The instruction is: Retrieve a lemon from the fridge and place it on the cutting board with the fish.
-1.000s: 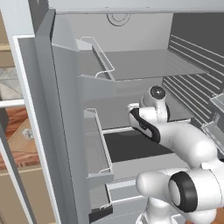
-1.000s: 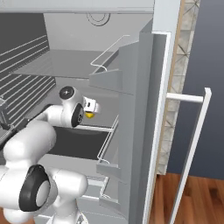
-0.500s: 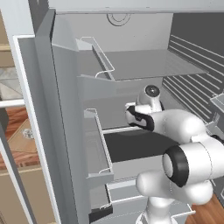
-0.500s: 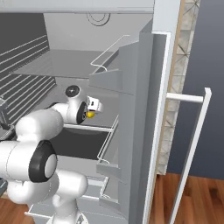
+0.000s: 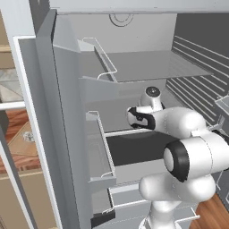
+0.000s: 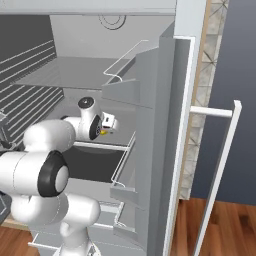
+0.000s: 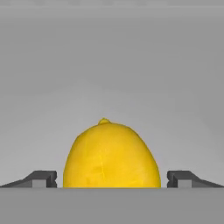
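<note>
Clearance: in the hand view, a narrow gap separates the lemon (image 7: 111, 159) from each fingertip (image 7: 46, 178). Overhead obstruction: shelf (image 6: 75, 72), above the hand. Lateral obstructions: wire side racks (image 6: 30, 67) on the left and door bins (image 6: 122, 175) on the right, right base view. Passage: the open front, between them.

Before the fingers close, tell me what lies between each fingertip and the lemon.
Nothing: in the hand view, narrow bare grey gaps separate the lemon from both fingertips of the open gripper.
</note>
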Controlling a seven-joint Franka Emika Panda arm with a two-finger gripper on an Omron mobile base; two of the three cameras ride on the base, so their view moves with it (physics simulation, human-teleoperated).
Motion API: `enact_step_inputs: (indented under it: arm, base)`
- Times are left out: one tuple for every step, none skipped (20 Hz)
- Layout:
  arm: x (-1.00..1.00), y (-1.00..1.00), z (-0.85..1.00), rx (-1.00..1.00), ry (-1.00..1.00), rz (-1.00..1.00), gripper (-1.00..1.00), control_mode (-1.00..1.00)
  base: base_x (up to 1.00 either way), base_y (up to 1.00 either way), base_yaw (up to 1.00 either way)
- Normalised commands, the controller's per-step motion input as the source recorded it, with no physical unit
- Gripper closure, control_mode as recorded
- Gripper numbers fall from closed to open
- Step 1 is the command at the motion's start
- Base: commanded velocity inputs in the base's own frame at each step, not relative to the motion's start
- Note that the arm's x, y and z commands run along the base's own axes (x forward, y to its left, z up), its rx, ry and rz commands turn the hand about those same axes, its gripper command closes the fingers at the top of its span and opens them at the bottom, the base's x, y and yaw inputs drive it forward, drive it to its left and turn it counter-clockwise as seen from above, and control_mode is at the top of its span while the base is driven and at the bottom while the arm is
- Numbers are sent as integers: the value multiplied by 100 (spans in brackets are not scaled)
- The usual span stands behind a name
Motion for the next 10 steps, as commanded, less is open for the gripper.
enact_step_inputs:
  arm:
    - [2, 0, -9, 0, 1, 0, -100, -100]
    - [3, 0, -10, 0, 0, 0, -100, -100]
    - [4, 0, -9, 0, 0, 0, -100, -100]
    - [4, 0, -9, 0, 0, 0, -100, -100]
    - [4, 0, -9, 0, 0, 0, -100, -100]
    - [3, 0, -8, 0, 0, 0, -100, -100]
    - [3, 0, -7, 0, 0, 0, -100, -100]
    - [4, 0, -8, 0, 0, 0, 100, -100]
    - [4, 0, -10, 0, 0, 0, 100, -100]
    - [2, 0, -9, 0, 0, 0, 100, -100]
  base:
    - [0, 0, 0]
    - [0, 0, 0]
    - [0, 0, 0]
    - [0, 0, 0]
    - [0, 0, 0]
    - [0, 0, 0]
    - [0, 0, 0]
    - [0, 0, 0]
    - [0, 0, 0]
    - [0, 0, 0]
